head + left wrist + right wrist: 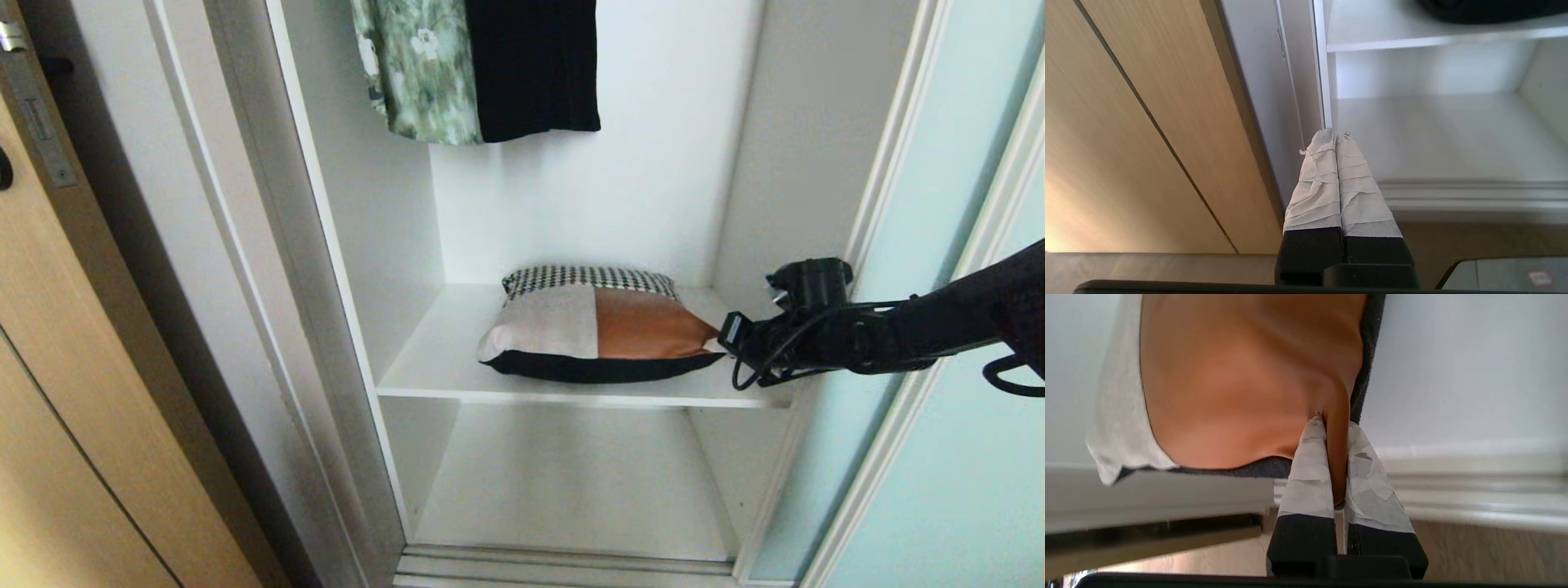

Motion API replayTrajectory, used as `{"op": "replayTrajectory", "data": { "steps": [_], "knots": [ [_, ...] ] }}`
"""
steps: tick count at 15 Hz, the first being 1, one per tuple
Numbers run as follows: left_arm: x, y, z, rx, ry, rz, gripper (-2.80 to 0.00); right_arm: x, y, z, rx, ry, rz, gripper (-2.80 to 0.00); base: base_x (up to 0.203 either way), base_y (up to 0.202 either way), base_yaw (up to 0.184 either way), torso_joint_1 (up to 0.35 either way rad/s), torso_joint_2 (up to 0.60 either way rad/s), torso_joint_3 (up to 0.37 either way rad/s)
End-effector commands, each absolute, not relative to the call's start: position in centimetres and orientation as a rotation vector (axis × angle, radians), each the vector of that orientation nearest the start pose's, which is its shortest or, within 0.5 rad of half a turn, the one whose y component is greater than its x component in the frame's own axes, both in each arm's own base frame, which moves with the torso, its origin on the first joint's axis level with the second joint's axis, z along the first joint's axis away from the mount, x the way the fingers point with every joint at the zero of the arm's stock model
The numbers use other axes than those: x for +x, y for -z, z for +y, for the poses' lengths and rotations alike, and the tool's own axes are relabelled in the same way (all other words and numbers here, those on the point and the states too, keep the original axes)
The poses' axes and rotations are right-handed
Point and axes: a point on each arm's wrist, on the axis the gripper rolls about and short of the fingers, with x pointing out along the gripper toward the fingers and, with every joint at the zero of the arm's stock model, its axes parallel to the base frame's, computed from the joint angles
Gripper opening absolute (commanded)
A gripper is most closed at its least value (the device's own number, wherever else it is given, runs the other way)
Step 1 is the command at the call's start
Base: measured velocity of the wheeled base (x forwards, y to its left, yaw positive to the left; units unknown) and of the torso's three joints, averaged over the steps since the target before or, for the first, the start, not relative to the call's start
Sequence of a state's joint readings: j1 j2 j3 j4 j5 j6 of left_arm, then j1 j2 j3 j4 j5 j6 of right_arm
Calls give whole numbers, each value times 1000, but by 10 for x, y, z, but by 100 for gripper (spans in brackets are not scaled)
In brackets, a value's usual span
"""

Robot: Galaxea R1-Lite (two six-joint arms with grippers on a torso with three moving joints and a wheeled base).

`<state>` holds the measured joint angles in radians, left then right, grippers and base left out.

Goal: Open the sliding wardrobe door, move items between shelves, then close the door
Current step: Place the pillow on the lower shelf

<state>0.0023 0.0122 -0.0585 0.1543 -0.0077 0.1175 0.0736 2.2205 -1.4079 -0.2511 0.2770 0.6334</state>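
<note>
The cushion (596,327), with a houndstooth band, a beige patch, a rust patch and a black underside, lies on the upper white shelf (441,359) of the open wardrobe. My right gripper (725,336) reaches in from the right and is shut on the cushion's rust-brown right corner. In the right wrist view the taped fingers (1306,473) pinch a fold of the cushion (1229,384) between them. The lower shelf (571,482) is bare. The sliding wardrobe door (963,457) stands pushed to the right. My left gripper (1335,136) is shut and empty, low by the wardrobe's left frame.
A green floral garment (416,69) and a black garment (535,65) hang above the cushion. A tan wooden door (73,392) stands on the left. The ridged floor track (571,563) runs along the wardrobe's foot.
</note>
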Motion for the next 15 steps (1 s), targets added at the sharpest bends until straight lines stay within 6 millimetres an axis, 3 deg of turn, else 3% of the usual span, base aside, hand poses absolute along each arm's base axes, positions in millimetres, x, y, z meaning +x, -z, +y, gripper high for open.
{"op": "replayTrajectory", "data": {
  "steps": [1,4,6,8,11,13,15],
  "knots": [
    [-26,-77,0,114,13,117,-280,428,-116,38,669,-152,653,-280,0,0,0,0,0,0],
    [-27,-85,0,117,6,85,-280,428,-116,37,662,-157,644,-280,0,0,0,0,0,0],
    [-25,-114,0,118,3,81,-280,429,-114,38,624,-169,641,-280,0,0,0,0,0,0],
    [-4,-160,0,117,6,135,-280,428,-118,38,626,-173,633,-280,0,0,0,0,0,0],
    [67,-215,0,91,15,293,-280,427,-119,39,629,-175,635,-280,0,0,0,0,0,0],
    [136,-225,-3,33,42,448,-280,427,-119,39,626,-176,633,-280,0,0,0,0,0,0],
    [211,-215,-13,-33,83,593,-280,429,-115,39,624,-177,636,-280,0,0,0,0,0,0]
  ]
}}
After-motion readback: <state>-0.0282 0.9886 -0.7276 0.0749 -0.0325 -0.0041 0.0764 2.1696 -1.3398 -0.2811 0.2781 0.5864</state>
